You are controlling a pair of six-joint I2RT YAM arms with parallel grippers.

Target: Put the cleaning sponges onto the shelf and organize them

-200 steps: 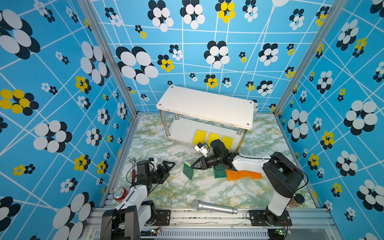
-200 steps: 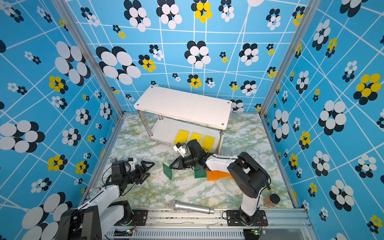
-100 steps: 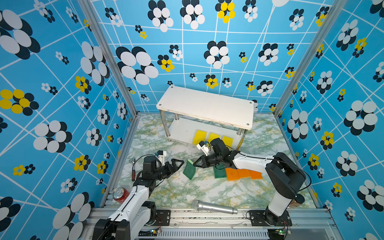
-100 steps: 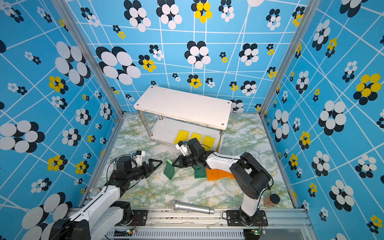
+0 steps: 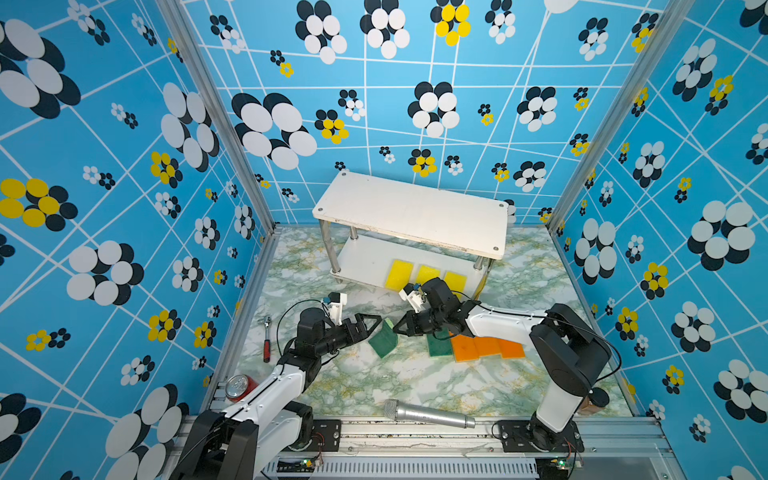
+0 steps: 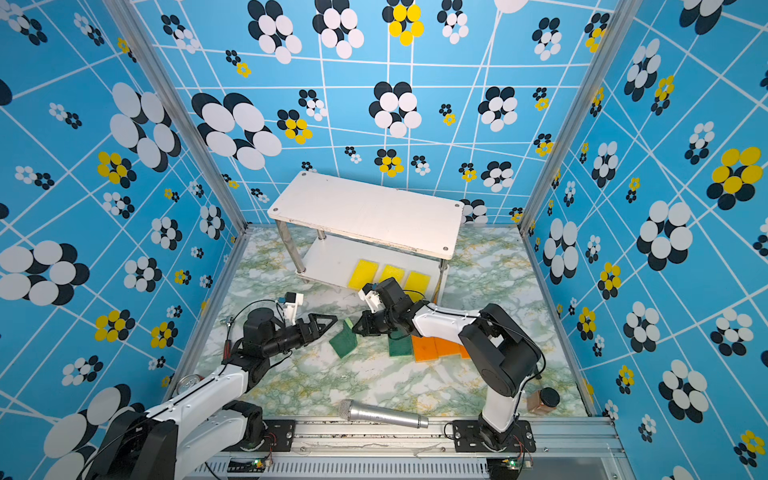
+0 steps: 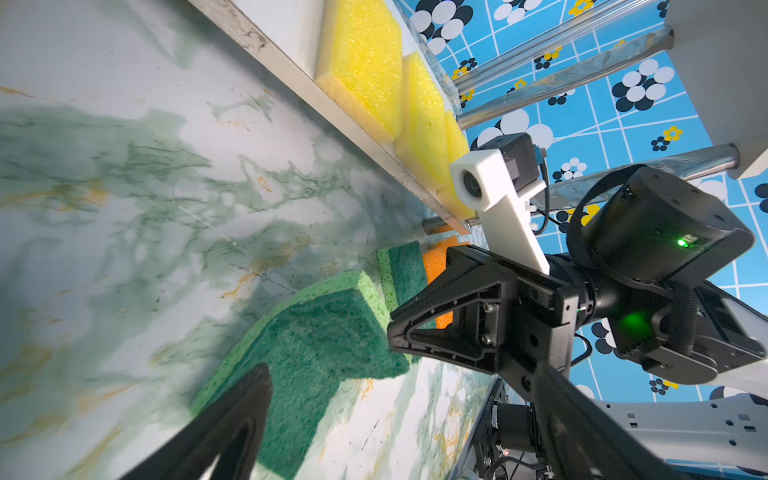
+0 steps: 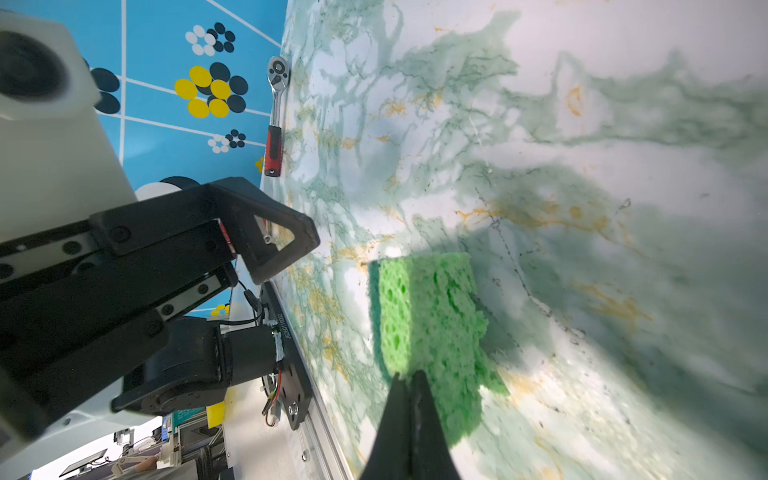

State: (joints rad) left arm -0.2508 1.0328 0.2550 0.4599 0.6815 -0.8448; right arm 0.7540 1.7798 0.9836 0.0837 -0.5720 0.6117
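Note:
A dark green sponge [image 5: 383, 343] [image 6: 344, 338] stands tilted up on one edge on the marble floor. My right gripper [image 5: 395, 330] [image 8: 409, 376] is shut with an edge of that sponge between its jaws. My left gripper [image 5: 368, 328] [image 7: 395, 399] is open, its fingers either side of the sponge's near corner [image 7: 316, 345]. A second green sponge [image 5: 439, 345] lies flat beside a row of orange sponges [image 5: 484, 347]. Three yellow sponges [image 5: 428, 274] lie on the lower board of the shelf [image 5: 411, 212]; its top board is bare.
A silver microphone [image 5: 428, 413] lies near the front rail. A red-handled ratchet [image 5: 266, 338] and a soda can [image 5: 240, 386] sit by the left wall. A brown jar [image 5: 596, 399] stands at the front right corner.
My left arm has moved a little closer to the tilted green sponge, gripper open throughout. The right gripper stayed shut on the sponge and shifted only slightly.

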